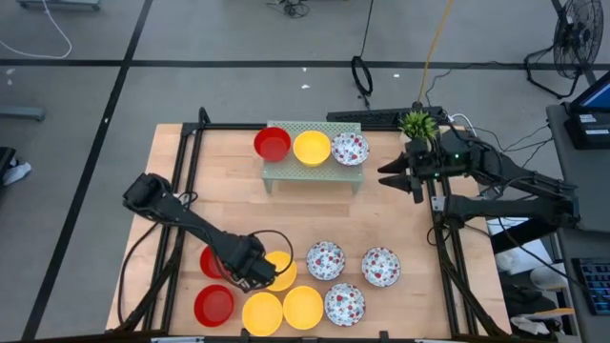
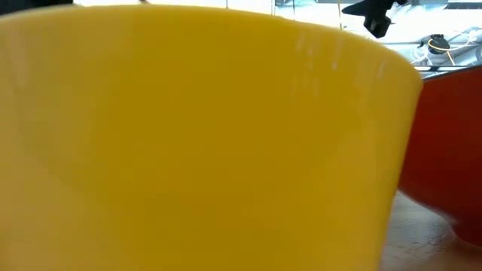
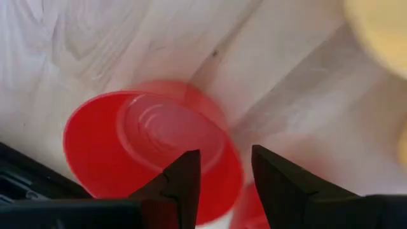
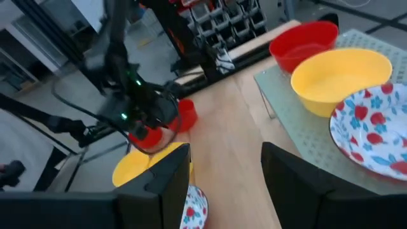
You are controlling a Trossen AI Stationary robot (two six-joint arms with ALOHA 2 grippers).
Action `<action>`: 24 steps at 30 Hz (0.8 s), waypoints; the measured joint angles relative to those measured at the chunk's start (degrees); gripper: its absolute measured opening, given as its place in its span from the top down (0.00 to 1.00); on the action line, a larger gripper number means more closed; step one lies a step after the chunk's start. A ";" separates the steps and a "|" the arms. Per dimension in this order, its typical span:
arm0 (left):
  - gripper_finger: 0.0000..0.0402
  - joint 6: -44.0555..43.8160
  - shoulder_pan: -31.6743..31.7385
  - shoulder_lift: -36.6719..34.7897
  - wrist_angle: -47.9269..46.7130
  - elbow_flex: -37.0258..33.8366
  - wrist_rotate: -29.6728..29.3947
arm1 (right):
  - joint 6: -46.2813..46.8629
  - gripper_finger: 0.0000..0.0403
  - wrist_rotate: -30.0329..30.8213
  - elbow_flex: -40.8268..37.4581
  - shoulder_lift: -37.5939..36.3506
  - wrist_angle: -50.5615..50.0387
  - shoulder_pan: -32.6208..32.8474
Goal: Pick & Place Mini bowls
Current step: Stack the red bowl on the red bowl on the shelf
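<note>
My left gripper (image 1: 252, 273) (image 3: 224, 170) is open, low over the near left of the table. Its fingers stand astride the rim of a red mini bowl (image 3: 149, 143) (image 1: 210, 261) that sits upright on the wood. A second red bowl (image 1: 213, 305) lies nearer. Three yellow bowls (image 1: 278, 269) (image 1: 262, 313) (image 1: 303, 307) and three floral ones (image 1: 325, 259) (image 1: 380, 267) (image 1: 344, 304) rest on the near table. A red (image 1: 272, 144), a yellow (image 1: 312, 148) and a floral bowl (image 1: 350, 149) sit on the pale green rack (image 1: 313, 174). My right gripper (image 1: 398, 177) (image 4: 226, 168) hovers open, right of the rack. My left gripper comes at the red bowl from above, with one finger (image 3: 184, 175) over the bowl's inside and the other (image 3: 273, 175) outside its rim (image 3: 234, 166). Whether either finger touches the rim, I cannot tell. The bowl sits flat on the table.
A yellow bowl (image 2: 196, 143) fills the low view, with a red bowl (image 2: 452, 150) beside it. A small green plant (image 1: 417, 124) stands at the table's far right corner. Bare wood (image 1: 315, 214) lies between the rack and the near bowls. Black frame rails (image 1: 181, 171) run along both table sides.
</note>
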 joint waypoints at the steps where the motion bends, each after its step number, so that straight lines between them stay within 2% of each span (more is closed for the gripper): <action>1: 0.64 0.01 0.01 0.00 1.15 -1.09 0.04 | 0.00 0.55 -0.01 0.00 -0.02 0.23 0.00; 8: 0.64 -0.02 0.01 0.00 4.04 -5.98 -0.07 | -0.17 0.55 0.01 0.00 0.00 1.14 0.00; 16: 0.65 1.54 0.04 0.00 8.32 -6.89 -1.35 | -0.20 0.55 0.08 0.00 0.00 1.13 0.00; 19: 0.73 1.95 0.06 0.00 8.10 -6.89 -1.38 | -0.20 0.55 0.10 0.00 0.00 1.12 0.00; 24: 0.95 3.71 0.28 0.00 7.41 -6.89 0.35 | -0.22 0.55 0.12 0.00 0.03 1.11 0.00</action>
